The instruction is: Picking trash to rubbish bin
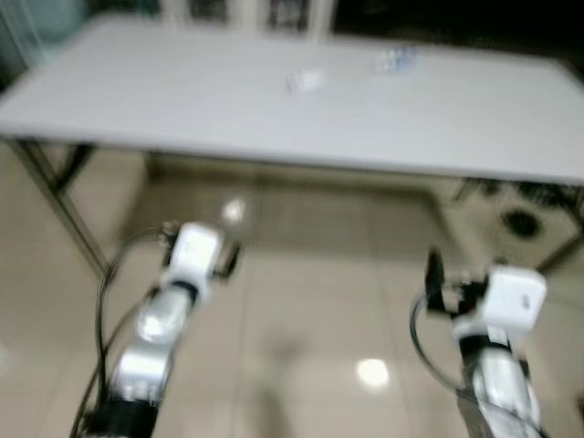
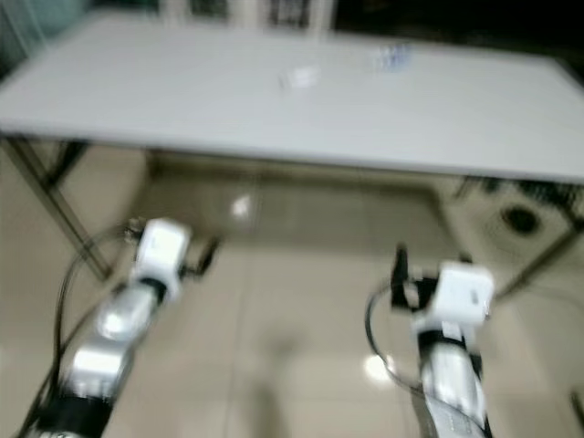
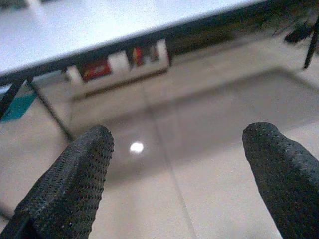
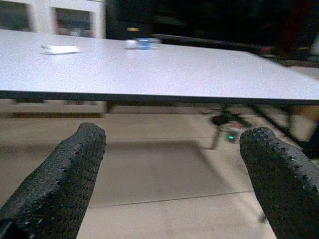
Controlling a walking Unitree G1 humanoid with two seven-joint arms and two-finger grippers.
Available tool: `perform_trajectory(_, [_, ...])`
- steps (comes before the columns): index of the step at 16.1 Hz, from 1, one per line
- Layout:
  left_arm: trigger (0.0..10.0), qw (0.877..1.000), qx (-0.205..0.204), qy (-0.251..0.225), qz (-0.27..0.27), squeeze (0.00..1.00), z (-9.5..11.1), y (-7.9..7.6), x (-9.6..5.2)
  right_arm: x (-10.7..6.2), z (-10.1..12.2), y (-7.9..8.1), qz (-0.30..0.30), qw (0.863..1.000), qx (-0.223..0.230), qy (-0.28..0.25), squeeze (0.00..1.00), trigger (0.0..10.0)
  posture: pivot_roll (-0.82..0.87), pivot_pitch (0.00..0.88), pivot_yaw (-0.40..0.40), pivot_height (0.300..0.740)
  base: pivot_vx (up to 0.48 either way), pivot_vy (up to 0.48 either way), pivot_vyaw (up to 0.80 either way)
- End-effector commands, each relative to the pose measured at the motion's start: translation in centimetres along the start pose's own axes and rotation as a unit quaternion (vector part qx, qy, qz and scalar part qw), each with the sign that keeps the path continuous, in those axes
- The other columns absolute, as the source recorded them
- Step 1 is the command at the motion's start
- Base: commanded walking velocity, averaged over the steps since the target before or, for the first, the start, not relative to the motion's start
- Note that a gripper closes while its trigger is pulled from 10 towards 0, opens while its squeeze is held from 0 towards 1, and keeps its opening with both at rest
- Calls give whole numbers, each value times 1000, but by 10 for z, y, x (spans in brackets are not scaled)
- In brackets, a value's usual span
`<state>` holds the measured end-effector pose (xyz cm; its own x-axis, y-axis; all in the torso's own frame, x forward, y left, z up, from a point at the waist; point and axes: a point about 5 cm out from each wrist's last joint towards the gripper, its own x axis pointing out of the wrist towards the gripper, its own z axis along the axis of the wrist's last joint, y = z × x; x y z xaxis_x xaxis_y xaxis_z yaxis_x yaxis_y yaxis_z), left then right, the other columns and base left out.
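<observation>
approaching table (image 1: pixel 182 119) | 2 trash pieces on top: white scrap (image 1: pixel 304 81), clear bottle (image 1: pixel 396 60) | left gripper (image 3: pixel 174 174) and right gripper (image 4: pixel 174 174) spread, empty, low | next: step closer, raise arm

We hold both silver arms forward and low, the left arm (image 1: pixel 155 333) on the left, the right arm (image 1: pixel 493 365) on the right. Our left gripper (image 3: pixel 174 164) and right gripper (image 4: pixel 172 164) both have their black fingers spread wide, holding nothing.
</observation>
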<state>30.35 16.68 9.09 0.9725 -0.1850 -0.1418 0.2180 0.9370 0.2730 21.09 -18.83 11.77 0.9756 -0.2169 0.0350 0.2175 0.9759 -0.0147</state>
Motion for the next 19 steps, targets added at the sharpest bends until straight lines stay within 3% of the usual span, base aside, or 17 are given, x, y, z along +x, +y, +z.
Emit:
perform_trajectory(1, [10000,999,-8,-21,-28,0,12,-17,6,0,-1,-10,-19,1000,-17,4,0,10000,190,88,-56,740,465,0,0])
perform_trajectory(19, [10000,999,-7,-20,-36,0,14,-20,8,-4,-2,-10,-17,1000,-23,6,0,10000,183,94,-54,740,469,0,0])
